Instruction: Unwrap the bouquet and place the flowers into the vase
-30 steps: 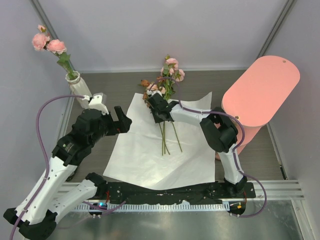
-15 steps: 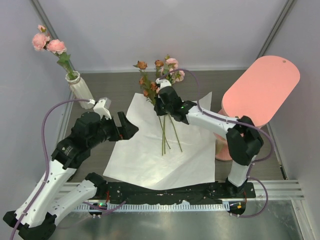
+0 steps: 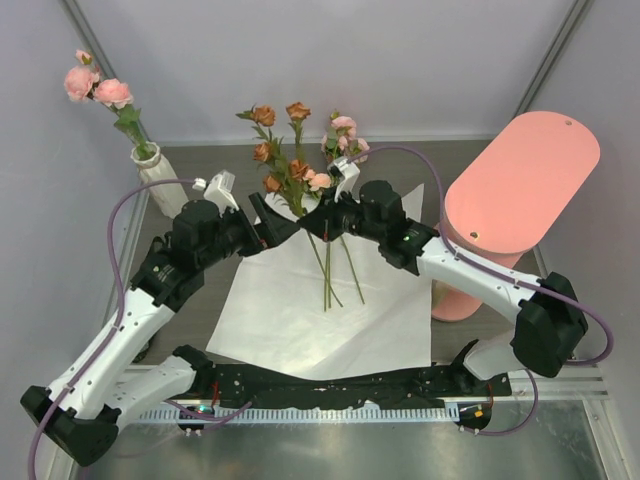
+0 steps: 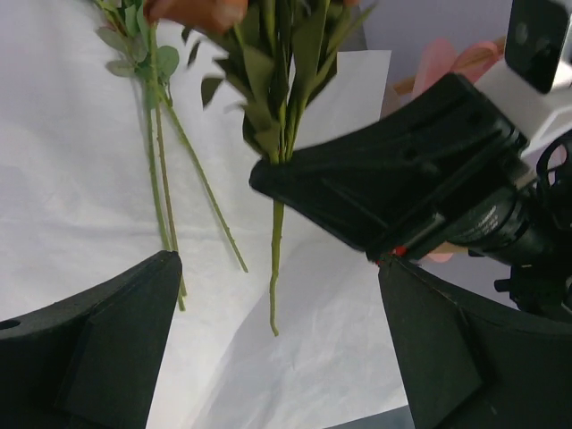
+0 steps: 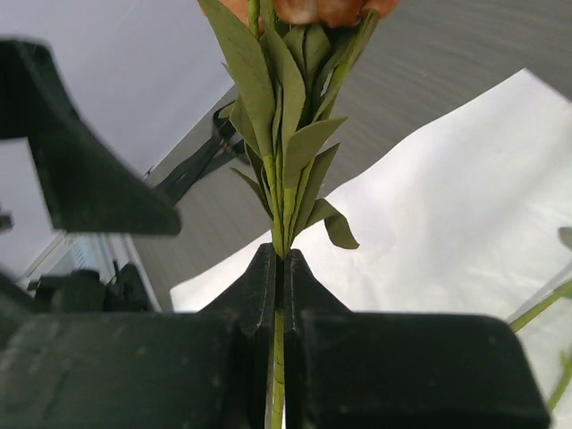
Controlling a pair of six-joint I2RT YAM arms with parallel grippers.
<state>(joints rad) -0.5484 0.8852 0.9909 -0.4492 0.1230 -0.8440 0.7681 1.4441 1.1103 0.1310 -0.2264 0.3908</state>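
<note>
**Right gripper pinches a sprig in mid-air; the handover and the narrow vase are the weak spots**

Right gripper is clamped tight on the thin green stem of a rust-brown flower sprig, just under its lowest leaves, and holds it upright above the white wrapping paper. The bare stem end hangs free below the jaws. Left gripper is spread wide and sits just beside the right one. From its wrist camera the stem end appears between its fingers, though I cannot tell whether they truly bracket it.

The blooms are top-heavy over a slim pinch, so the sprig may swivel or slip in the jaws. If the right jaws let go before the left ones close, it likely drops onto the paper beside the loose flowers.

The vase stands well apart at the back left. It is narrow and already holds pink flowers, so a swinging stem could miss the rim or knock it over.
</note>
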